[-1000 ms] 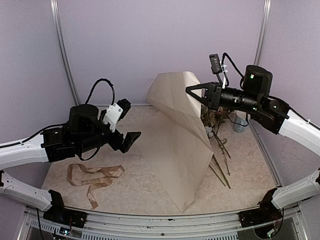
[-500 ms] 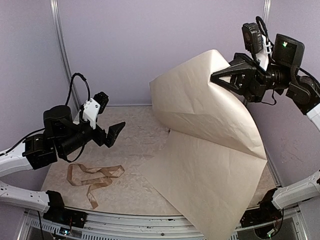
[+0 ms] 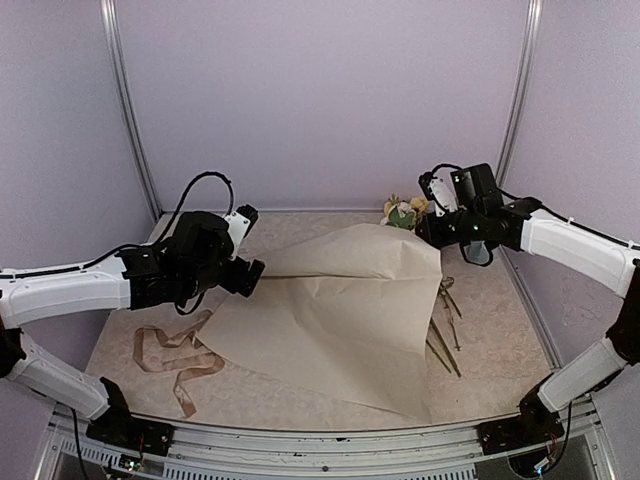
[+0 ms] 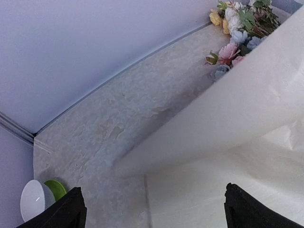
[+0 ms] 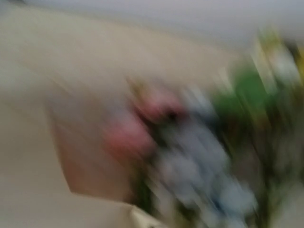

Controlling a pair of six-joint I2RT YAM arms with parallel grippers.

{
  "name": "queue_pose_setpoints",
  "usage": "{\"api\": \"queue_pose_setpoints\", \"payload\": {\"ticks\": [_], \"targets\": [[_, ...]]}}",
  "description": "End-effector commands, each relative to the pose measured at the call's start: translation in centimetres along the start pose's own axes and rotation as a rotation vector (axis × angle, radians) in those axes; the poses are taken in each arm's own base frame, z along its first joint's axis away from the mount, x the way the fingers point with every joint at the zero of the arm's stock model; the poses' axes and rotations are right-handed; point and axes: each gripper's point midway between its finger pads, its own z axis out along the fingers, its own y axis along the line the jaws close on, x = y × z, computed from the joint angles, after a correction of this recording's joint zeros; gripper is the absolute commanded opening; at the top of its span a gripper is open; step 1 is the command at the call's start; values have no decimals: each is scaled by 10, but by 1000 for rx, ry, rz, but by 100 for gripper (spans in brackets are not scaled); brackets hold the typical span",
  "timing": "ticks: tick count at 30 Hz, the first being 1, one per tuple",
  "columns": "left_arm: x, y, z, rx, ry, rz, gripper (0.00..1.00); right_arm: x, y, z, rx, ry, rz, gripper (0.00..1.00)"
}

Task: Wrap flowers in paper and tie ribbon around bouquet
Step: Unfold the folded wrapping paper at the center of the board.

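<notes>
High rear camera looks down the table (image 3: 280, 390); both wrist cameras, close in, share the flowers (image 4: 237, 28).

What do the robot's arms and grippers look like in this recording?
Both arms have white shell links and bulky black joint housings. The left arm and right arm each end in a black two-finger gripper: left gripper, right gripper. A small white bracket sits on each wrist, and a thin black cable loops above each. No markings are legible.
</notes>
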Motion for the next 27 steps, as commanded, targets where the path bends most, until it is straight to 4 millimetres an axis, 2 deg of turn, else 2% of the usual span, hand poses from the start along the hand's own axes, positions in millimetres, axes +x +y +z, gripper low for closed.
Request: {"api": "queue_pose_setpoints", "payload": {"ticks": [1, 4, 8, 12, 17, 19, 22, 27], "targets": [[25, -17, 14, 46, 89, -16, 99, 1, -40, -6, 196, -63, 51, 0], [43, -37, 21, 115, 142, -14, 98, 10, -44, -4, 197, -62, 55, 0], [80, -55, 34, 165, 249, 9, 98, 35, -23, 15, 59, -20, 58, 0], [134, -56, 58, 160, 416, 6, 95, 45, 14, 34, -164, -1, 45, 0], [176, -58, 70, 151, 541, 0, 95, 46, 27, 59, -219, 43, 18, 0], [189, -55, 74, 133, 591, 3, 95, 45, 23, 68, -187, 51, 18, 0], [207, -50, 73, 97, 657, 29, 94, 34, -1, 75, -51, 23, 42, 0], [210, -45, 70, 80, 671, 51, 94, 14, -38, 90, 137, -5, 52, 0]]}}
